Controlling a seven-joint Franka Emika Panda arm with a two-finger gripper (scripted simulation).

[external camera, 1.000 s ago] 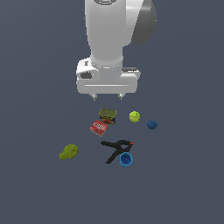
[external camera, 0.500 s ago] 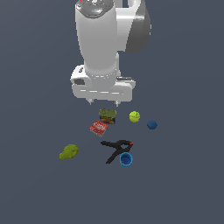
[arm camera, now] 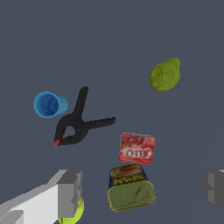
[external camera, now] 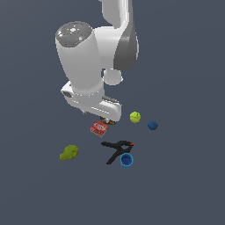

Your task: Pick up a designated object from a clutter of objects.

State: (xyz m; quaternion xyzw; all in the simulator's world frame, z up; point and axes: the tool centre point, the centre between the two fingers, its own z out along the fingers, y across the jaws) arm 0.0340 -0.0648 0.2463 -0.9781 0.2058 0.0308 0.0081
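Observation:
The designated olive pear-like blob (external camera: 69,153) lies alone at the exterior view's left, apart from the other items; it also shows in the wrist view (arm camera: 165,74). My gripper (external camera: 94,116) hangs above the clutter, over the red flat box (external camera: 99,128) and the green-brown can (arm camera: 130,188), well away from the blob. In the wrist view the gripper (arm camera: 142,192) is open and empty, its two fingers (arm camera: 70,192) wide apart on either side of the can. The can is almost hidden behind the hand in the exterior view.
A black clamp with an orange tip (external camera: 116,148) and a blue cup (external camera: 126,160) lie near the front. A yellow-green ball (external camera: 135,117) and a blue ball (external camera: 152,125) lie at the exterior view's right. The red box (arm camera: 137,148) lies beside the can.
The arm has turned, and the hand has come lower and toward the exterior view's left, over the red box and can. No object has moved.

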